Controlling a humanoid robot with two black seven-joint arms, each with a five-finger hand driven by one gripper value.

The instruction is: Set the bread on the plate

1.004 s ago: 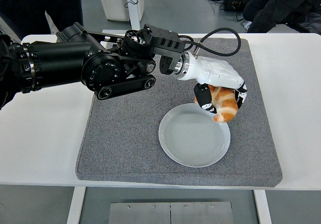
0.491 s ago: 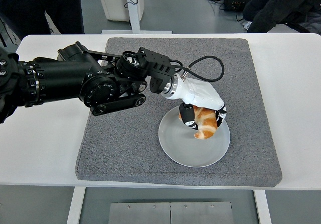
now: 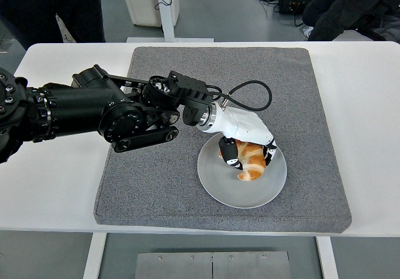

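The left arm is reaching in from 9 o'clock, and its white left hand is bending down over the plate, its fingers gripping the bread. The hand is hiding the top of the bread. The bread is sitting over the middle of the plate.

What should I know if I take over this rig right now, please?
Left hand: shut on the bread, low over the plate.
Right hand: not in view.
The plate sits on the grey mat, near its front edge.
Done: bread picked up and brought over the plate.
Left: whether it rests on the plate is unclear; lower if needed, open the fingers, withdraw the arm.
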